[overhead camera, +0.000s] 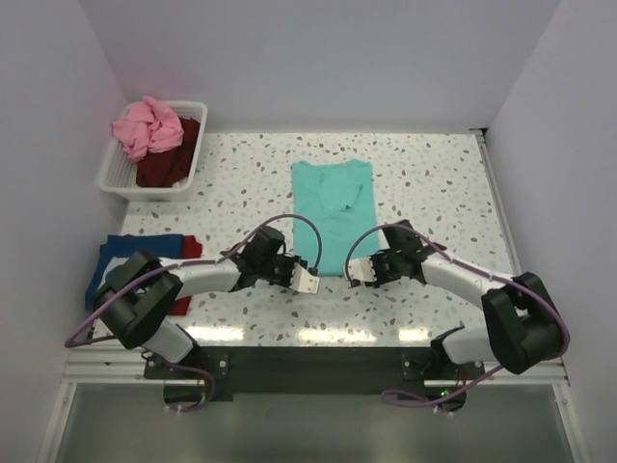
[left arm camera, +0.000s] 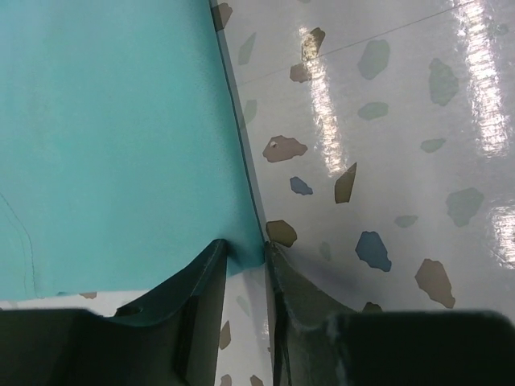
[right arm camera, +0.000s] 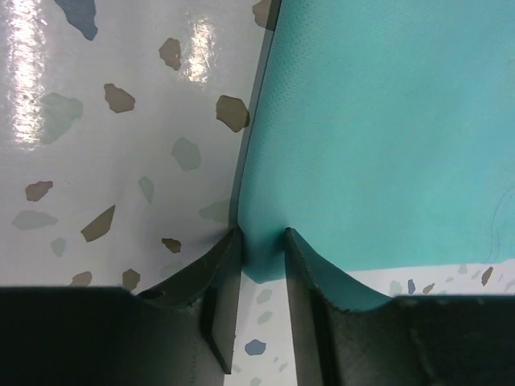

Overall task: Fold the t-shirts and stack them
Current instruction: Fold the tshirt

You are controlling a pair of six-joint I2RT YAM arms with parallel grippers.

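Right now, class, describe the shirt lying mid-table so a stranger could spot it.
On the speckled table, near its middle, a teal shirt lies flat, its near corners at the left pincer and right pincer. The other shirts are pink and maroon in the white basket, or blue and red at the left edge; only this one is teal.

Left gripper (left arm camera: 245,251) sat low over the table (left arm camera: 402,104), jaws narrowly apart. Dark fingers (left arm camera: 201,293) straddled the near corner of the teal t-shirt (left arm camera: 113,137); cloth lay flat between the tips, bare table visible in the gap below it. Shirt filled the left side, its edge running diagonally up. Speckled tabletop on the right, with glare streaks.
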